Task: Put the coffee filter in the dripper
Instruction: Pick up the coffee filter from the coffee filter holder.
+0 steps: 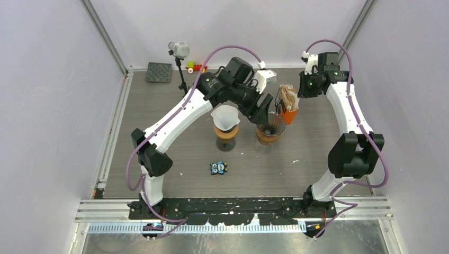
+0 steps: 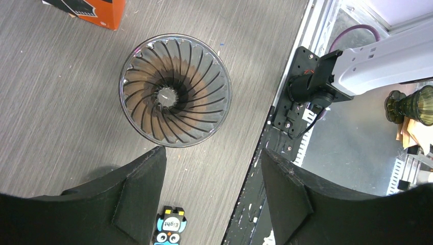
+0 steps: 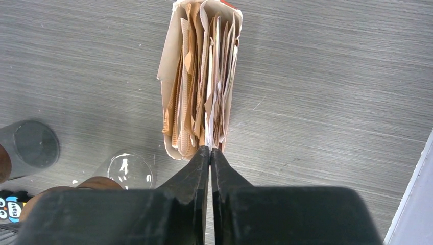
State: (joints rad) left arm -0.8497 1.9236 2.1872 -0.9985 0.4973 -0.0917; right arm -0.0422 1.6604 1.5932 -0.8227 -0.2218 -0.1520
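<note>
An empty ribbed glass dripper [image 1: 270, 128] stands on a wooden collar at mid-table; it also shows in the left wrist view [image 2: 175, 90]. My left gripper [image 1: 261, 112] hovers just above it, open and empty [image 2: 212, 168]. A stack of brown and white coffee filters [image 3: 200, 76] stands upright in an orange box [image 1: 289, 103] right of the dripper. My right gripper [image 3: 210, 149] is shut on the edge of a white filter at the near end of the stack. In the top view it [image 1: 300, 91] sits at the box's right side.
A second dripper holding a white filter [image 1: 226, 119] stands left of the empty one. An owl tag [image 1: 218, 168] lies nearer the front. A microphone stand [image 1: 180, 51], a black mat [image 1: 159, 72] and a small toy [image 1: 196, 67] are at the back.
</note>
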